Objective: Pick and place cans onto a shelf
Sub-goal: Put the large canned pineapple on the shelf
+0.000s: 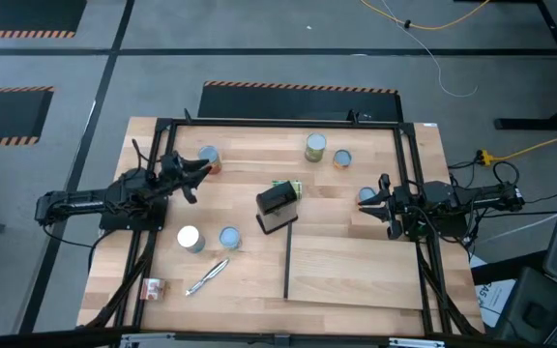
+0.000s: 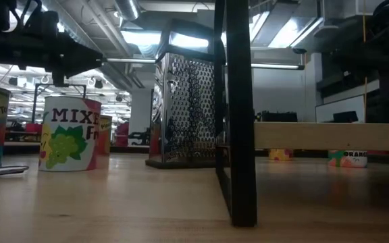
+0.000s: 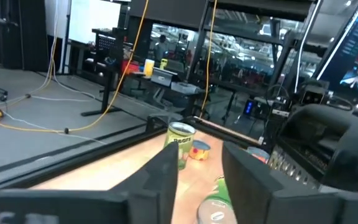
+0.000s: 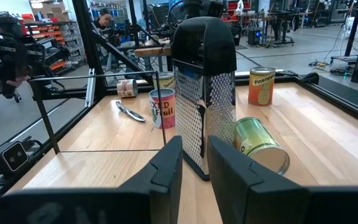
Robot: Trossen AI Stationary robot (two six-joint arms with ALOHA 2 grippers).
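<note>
Left gripper (image 1: 201, 170) stands released, fingers parted, just beside an upright can (image 1: 209, 156); right gripper (image 1: 375, 203) partly parted, beside another upright can (image 1: 366, 195), grasping nothing.

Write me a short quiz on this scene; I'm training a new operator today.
1. True or false: a can already stands on the shelf.
2. What lies on its side right beside the grater? A) a bottle B) a green can C) a spoon
3. Which hand is nearer the shelf?

Key: 1 false: the shelf holds no can. 2 B. 3 The right hand, just off the shelf's far edge.
</note>
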